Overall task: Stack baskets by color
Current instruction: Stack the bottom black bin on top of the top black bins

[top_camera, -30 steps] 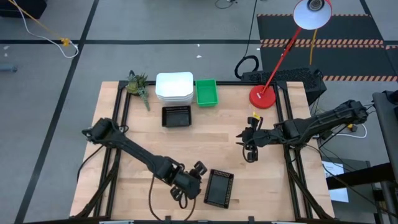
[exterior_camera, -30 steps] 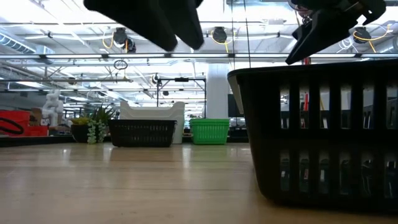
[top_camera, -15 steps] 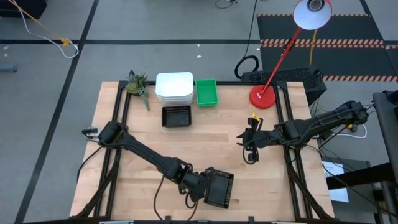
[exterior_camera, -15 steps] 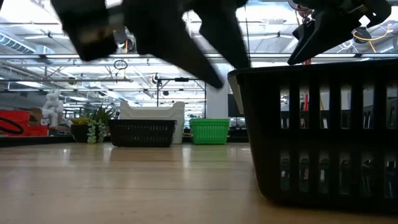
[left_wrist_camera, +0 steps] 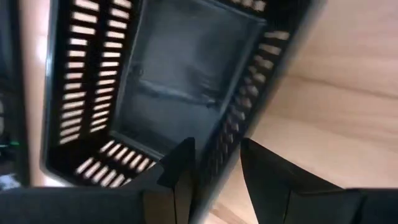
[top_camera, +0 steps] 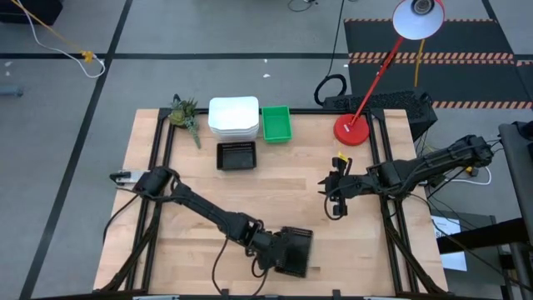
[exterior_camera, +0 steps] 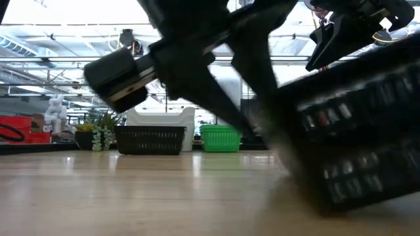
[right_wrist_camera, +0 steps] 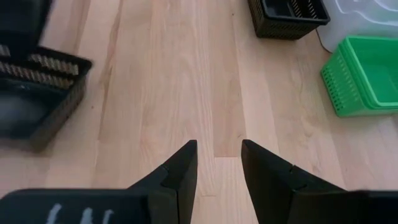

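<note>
A black mesh basket (top_camera: 296,251) sits near the table's front edge. My left gripper (top_camera: 271,253) is at the basket's left side, open, its fingers astride that wall. In the low view this basket (exterior_camera: 361,137) is tilted, its left side lower than its right. At the far edge stand a stack of white baskets (top_camera: 233,117), a green basket (top_camera: 276,123) and another black basket (top_camera: 236,156), all resting on their bottoms. My right gripper (top_camera: 333,200) hovers open over the right half of the table with nothing between its fingers. My left gripper (left_wrist_camera: 214,146) straddles the black basket's left wall (left_wrist_camera: 235,115). One finger (left_wrist_camera: 180,168) is inside the basket and the other (left_wrist_camera: 267,168) outside. The fingers slant down from the table's left. The basket stands tilted on the table.
A plant sprig (top_camera: 185,112) lies at the far left corner and a red lamp base (top_camera: 351,129) at the far right. Bare wood (right_wrist_camera: 155,93) spreads between the far baskets and the near black one.
My left gripper has gone down and toward the table's right, rolling as it went, and its fingers have come over the black basket's left wall. The basket, flat on the table before, now stands tilted.
</note>
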Available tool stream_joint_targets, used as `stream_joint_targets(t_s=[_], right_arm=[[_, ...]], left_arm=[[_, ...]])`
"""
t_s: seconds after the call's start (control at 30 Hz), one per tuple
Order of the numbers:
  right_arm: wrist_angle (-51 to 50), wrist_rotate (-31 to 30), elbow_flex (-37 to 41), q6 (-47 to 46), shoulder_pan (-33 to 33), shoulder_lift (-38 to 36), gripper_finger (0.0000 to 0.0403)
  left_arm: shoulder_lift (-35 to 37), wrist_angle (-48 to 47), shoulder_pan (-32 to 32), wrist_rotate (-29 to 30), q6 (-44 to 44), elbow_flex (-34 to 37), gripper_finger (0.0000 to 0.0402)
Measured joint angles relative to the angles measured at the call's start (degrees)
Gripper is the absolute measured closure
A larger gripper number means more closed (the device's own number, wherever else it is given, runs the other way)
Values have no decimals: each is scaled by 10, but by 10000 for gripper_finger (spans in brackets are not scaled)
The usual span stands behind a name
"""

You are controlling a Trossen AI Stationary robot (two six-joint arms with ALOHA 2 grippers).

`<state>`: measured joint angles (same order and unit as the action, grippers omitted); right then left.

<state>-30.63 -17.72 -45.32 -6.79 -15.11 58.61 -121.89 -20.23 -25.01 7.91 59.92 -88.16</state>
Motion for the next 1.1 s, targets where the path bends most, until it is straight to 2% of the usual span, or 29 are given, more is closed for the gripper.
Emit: stream_joint_targets(t_s=[0.5, 0.6, 0.87, 1.0, 1.1], right_arm=[[2, -1, 0, 0, 0, 0, 283], [5, -1, 0, 0, 0, 0, 283], [4, -1, 0, 0, 0, 0, 283], [4, -1, 0, 0, 0, 0, 283], [4, -1, 0, 0, 0, 0, 283]], left_arm=[[1, 42, -1, -30, -11, -1, 273], [1, 40, 0, -37, -15, -1, 292], [1, 41, 2, -48, -44, -1, 390], [1, 49, 2, -45, -59, -1, 384], [5, 55, 1, -12, -71, -1, 387]])
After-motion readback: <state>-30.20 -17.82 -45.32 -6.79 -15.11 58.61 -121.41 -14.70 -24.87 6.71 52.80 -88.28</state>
